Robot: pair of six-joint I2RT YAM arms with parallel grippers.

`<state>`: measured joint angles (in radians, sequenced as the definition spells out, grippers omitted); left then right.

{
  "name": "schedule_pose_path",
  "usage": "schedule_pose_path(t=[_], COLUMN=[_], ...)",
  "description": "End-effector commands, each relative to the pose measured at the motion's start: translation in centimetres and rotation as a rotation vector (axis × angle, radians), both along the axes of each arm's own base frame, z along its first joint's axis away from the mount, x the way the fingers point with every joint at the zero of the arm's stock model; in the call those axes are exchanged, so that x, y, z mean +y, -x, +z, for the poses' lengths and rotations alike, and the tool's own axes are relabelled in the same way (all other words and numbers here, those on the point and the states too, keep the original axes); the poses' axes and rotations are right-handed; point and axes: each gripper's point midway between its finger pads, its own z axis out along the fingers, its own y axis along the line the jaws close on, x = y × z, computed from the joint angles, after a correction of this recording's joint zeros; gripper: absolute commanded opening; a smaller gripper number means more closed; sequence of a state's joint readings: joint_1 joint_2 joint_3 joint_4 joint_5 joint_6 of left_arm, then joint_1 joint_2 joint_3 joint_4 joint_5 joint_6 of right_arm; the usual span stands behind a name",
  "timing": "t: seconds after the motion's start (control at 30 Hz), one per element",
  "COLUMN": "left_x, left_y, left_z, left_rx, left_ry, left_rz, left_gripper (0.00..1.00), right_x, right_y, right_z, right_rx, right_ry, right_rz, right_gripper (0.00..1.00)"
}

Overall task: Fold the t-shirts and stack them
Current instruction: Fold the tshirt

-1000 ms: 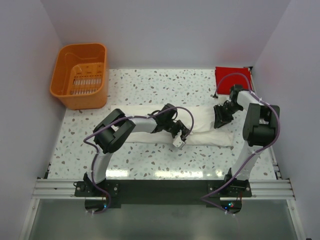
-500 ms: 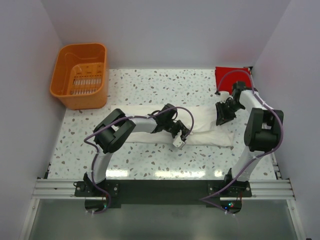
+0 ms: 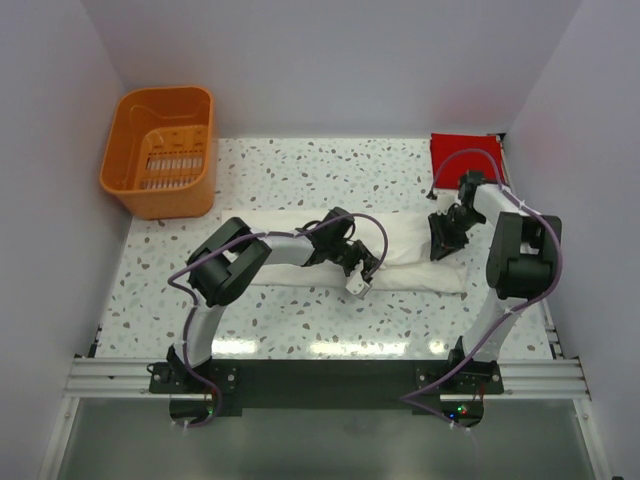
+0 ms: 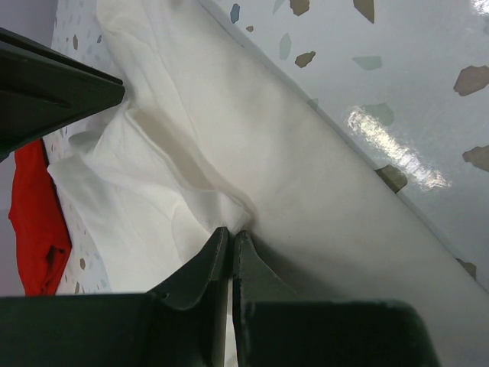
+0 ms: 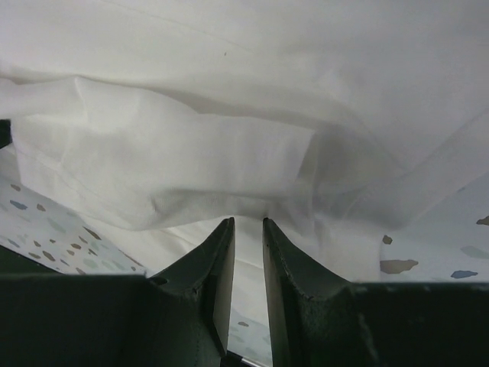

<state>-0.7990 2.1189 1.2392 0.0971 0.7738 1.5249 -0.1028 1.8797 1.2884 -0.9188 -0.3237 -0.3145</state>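
Lying as a long folded strip from left to right across the middle of the table (image 3: 300, 170), the cream-white t-shirt (image 3: 410, 262) is being gripped at one place in the top view. The left gripper (image 3: 358, 283) is being held at its near edge around mid-length, and the right gripper (image 3: 442, 238) part open just over its right end. The red t-shirt (image 3: 460, 152) is lying as a flat square in the far right corner, well apart from the orange basket (image 3: 125, 165) at the far left.

In the left wrist view, the fingers are being kept pressed together on a crease of the cream cloth, with wrinkles running out from the tips.

In the right wrist view, the jaws are being held narrow, with a thicker fold of the cloth just beyond their tips, not yet caught.

A crosswise fold of the strip appears to be in hand. For the next move, one held end would probably need carrying over the other once the right gripper has closed on the cloth too, so that the layers are not being dragged askew.
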Motion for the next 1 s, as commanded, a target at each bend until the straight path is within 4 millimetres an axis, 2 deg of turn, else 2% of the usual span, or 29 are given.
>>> schedule_pose_path(t=[0.0,0.37,0.53,0.73,0.97], left_x=[-1.0,-1.0,-1.1,-1.0,-0.8], left_y=[-0.8,-0.8,-0.8,-0.8,-0.7], left_z=[1.8,1.7,1.8,1.6,1.5], left_rx=[-0.014,-0.012,-0.012,-0.009,-0.008], left_ry=[0.059,0.058,0.061,0.055,0.049], left_rz=[-0.006,-0.003,-0.005,-0.003,0.0], left_gripper=[0.0,0.0,0.0,0.0,0.0], right_x=[-0.6,-0.4,-0.1,0.0,-0.4], right_y=[-0.1,-1.1,-1.7,-1.5,-0.5], right_z=[-0.9,-2.0,-1.1,0.6,2.6], right_rx=[0.008,0.02,0.009,-0.006,-0.026], right_ry=[0.038,0.026,0.005,0.005,0.027], right_rz=[0.001,-0.021,-0.035,-0.025,0.003], right_gripper=[0.25,0.3,0.2,0.02,0.0])
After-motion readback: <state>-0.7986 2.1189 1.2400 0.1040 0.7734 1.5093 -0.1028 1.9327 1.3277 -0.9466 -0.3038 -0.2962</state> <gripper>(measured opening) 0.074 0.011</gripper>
